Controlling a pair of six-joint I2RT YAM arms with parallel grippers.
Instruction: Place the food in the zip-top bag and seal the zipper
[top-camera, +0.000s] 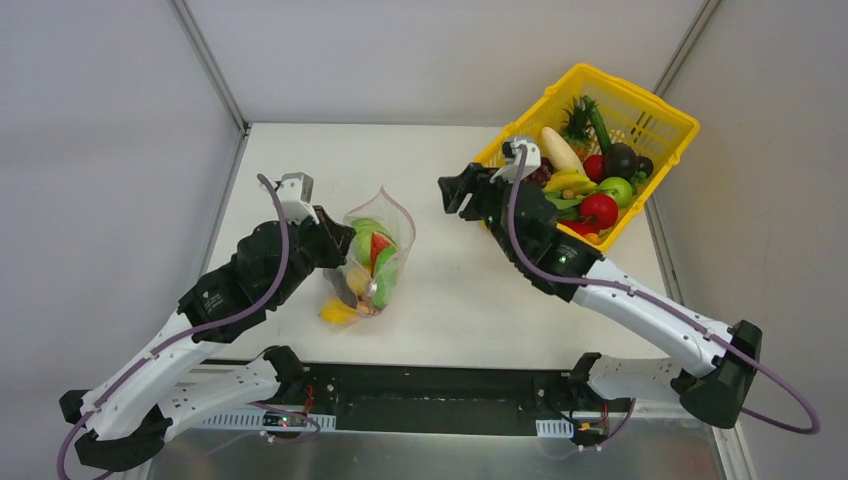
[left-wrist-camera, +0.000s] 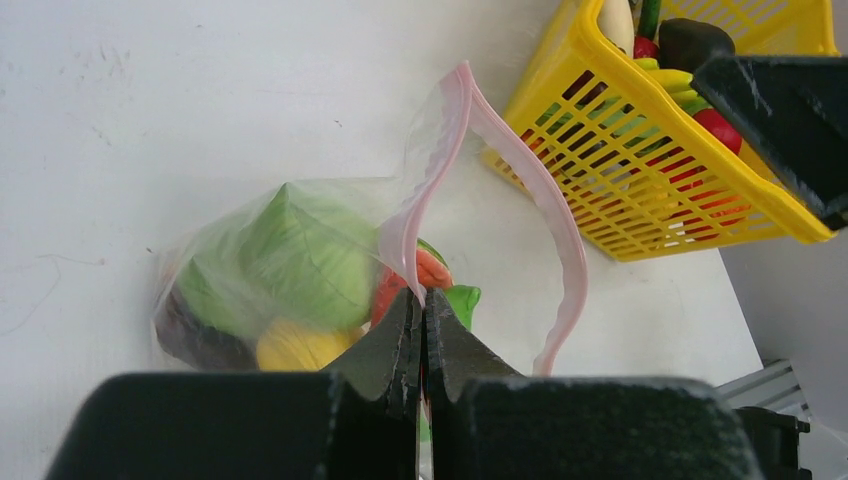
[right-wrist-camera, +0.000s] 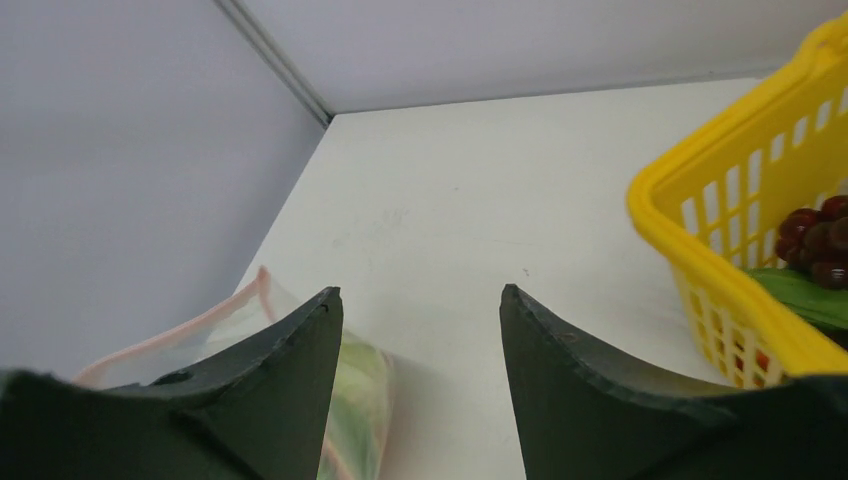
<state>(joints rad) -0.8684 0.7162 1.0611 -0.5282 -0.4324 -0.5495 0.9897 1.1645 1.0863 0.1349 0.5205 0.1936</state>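
The left arm rises from its base at the table's near-left corner and leans toward 1 o'clock, elbow bent, wrist turned in toward the middle of the white table (top-camera: 450, 290). Its left hand (left-wrist-camera: 421, 305) is clenched, fingers pressed flat together on the near lip of the clear, floppy plastic zip-top bag (top-camera: 375, 255). It grips right at the thin pink-red zipper strip (left-wrist-camera: 545, 200).

The bag stands on the table left of centre with its mouth gaping toward 12 o'clock. Inside lie a round green cabbage (left-wrist-camera: 300, 250), a yellow fruit (left-wrist-camera: 295, 345), a dark purple piece (left-wrist-camera: 190, 340) and an orange-red piece (left-wrist-camera: 432, 270).

The right arm stretches from the near-right corner toward 10 o'clock, long and low, its forearm passing the near corner of the yellow lattice plastic basket (top-camera: 660, 115). The right hand (top-camera: 447, 193) hangs released at about half past 1 from the bag and apart from it, fingers (right-wrist-camera: 300, 360) spread with only bare table between them.

The basket sits at the far right, holding more toy food, among it a red round fruit (top-camera: 598, 210) and a dark grape bunch (right-wrist-camera: 815, 235).
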